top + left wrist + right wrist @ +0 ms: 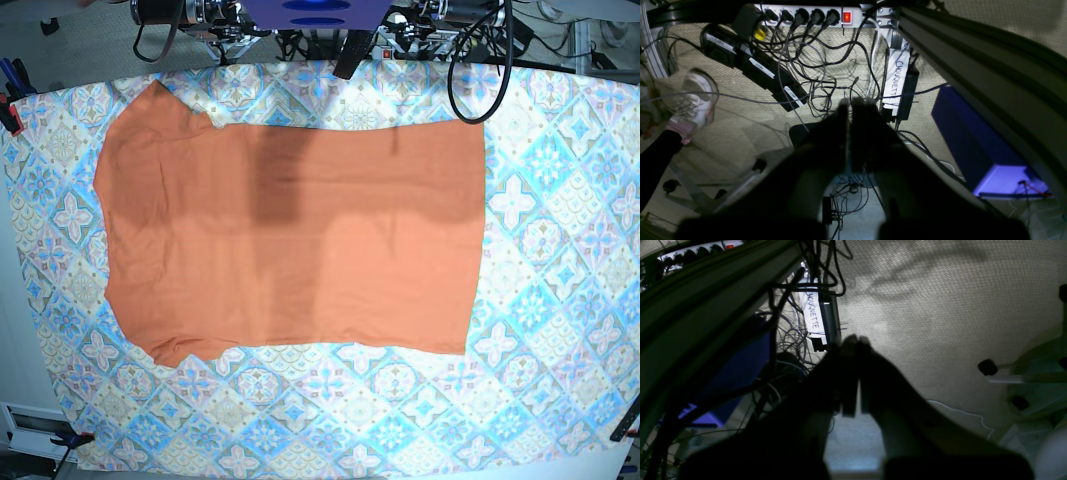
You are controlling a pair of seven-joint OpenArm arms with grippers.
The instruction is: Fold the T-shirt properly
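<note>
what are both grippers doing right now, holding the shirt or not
Left gripper: closed, holding nothing, pointed at the floor cables.
Right gripper: closed, holding nothing.
T-shirt lies flat on the tablecloth, untouched.

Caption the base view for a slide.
Orange T-shirt spread flat and unfolded on the blue-and-beige patterned tablecloth.
</note>
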